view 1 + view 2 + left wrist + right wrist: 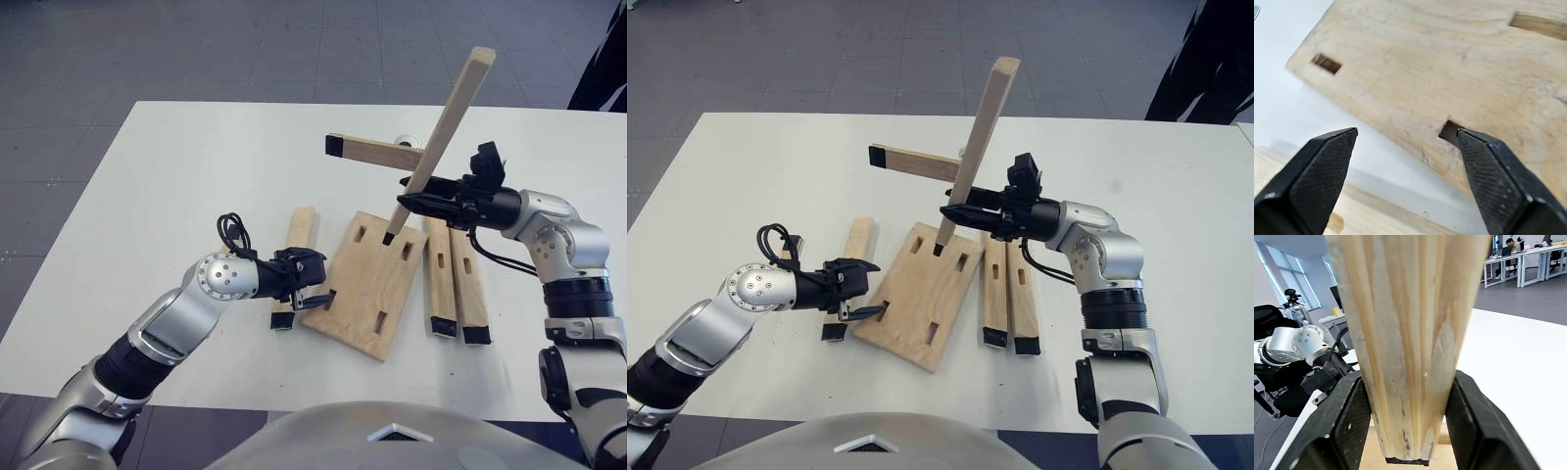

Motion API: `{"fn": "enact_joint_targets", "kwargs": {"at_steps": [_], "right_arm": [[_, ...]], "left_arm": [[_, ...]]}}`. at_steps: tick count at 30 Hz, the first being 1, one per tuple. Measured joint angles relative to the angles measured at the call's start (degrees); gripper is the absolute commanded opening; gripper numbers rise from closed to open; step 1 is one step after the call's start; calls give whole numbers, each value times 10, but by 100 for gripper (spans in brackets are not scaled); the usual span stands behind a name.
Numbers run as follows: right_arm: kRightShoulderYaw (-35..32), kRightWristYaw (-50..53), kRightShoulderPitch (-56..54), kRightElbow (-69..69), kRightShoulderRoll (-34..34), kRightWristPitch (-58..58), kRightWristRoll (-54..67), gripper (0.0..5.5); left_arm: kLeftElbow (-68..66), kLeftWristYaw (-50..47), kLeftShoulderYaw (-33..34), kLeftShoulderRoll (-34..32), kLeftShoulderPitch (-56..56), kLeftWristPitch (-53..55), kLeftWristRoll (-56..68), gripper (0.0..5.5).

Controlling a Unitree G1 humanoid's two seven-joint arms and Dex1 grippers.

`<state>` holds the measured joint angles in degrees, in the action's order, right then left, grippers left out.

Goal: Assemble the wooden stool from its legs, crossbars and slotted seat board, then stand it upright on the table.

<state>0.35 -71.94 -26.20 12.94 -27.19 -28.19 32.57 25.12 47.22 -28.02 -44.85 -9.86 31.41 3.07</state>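
The slotted seat board (367, 284) lies flat in the middle of the table. My right gripper (416, 203) is shut on a wooden leg (446, 127), held tilted with its black-tipped lower end just above a far slot of the board. In the right wrist view the leg (1410, 333) sits clamped between both fingers (1342, 421). My left gripper (318, 299) is open at the board's left edge, its fingertips (1322, 171) straddling the edge by a slot (1449, 131). Another leg (294, 257) lies under my left gripper.
Two more legs (456, 282) lie side by side right of the board. A further wooden piece (377, 150) is joined to the held leg, up off the table, with a small round metal part (403, 139) on the table behind it. Another black-tipped wooden piece lies by my left arm.
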Motion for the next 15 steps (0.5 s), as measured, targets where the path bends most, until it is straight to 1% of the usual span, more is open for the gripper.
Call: {"fn": "enact_joint_targets", "kwargs": {"at_steps": [7, 12, 15], "right_arm": [[3, -15, 5, -1, -13, 18, -20, 207], [-18, 11, 67, -87, -22, -7, 4, 207], [-37, 49, 103, -126, -22, -9, 4, 207]], "left_arm": [[-8, 1, 4, 6, -3, 5, -5, 377], [-7, 1, 6, 12, -3, 14, -10, 377], [-5, 1, 7, 15, -3, 19, -12, 377]]}}
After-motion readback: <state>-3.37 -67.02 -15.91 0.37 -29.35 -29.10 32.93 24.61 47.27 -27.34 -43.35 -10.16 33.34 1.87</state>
